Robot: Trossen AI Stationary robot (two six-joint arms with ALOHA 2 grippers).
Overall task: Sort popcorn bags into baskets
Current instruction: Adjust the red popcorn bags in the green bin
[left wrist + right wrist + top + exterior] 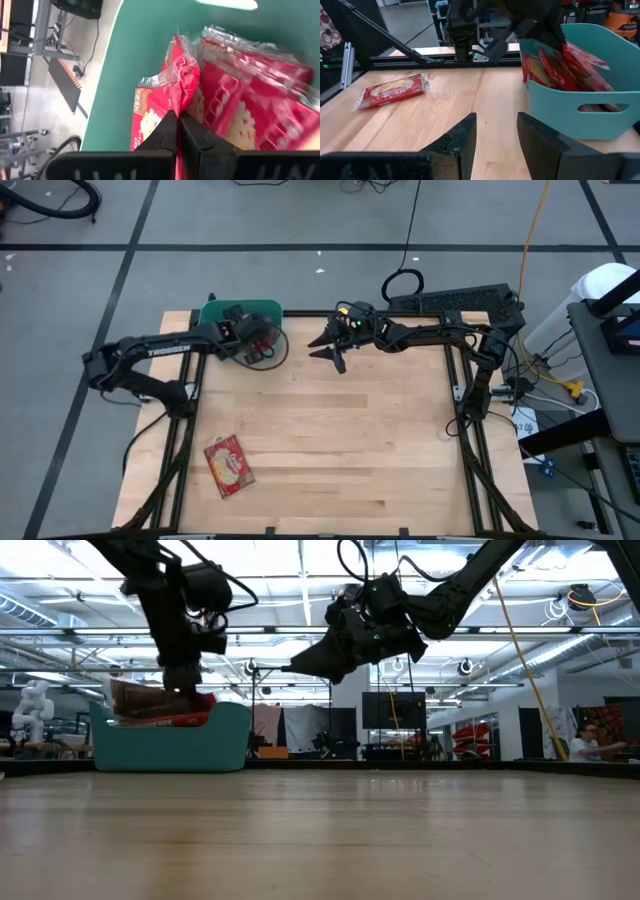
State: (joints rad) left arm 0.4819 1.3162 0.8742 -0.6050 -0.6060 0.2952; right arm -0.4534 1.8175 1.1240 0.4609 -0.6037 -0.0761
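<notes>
1. Left gripper [178, 131] hangs over the teal basket [212, 311] at the table's far edge; we see its fingers pressed together, seemingly pinching the clear edge of a red popcorn bag [170, 82], though we cannot tell for sure.
2. Right gripper [496, 131] hovers above bare wood beside the basket, its fingers parted and holding nothing.
3. We count one basket, several bags standing in it (the exact number is unclear), and one lone bag [229, 465] lying flat on the wooden table [360, 440], well away from both grippers.
4. Beyond the table we see grey floor, cables and a workshop hall.
</notes>
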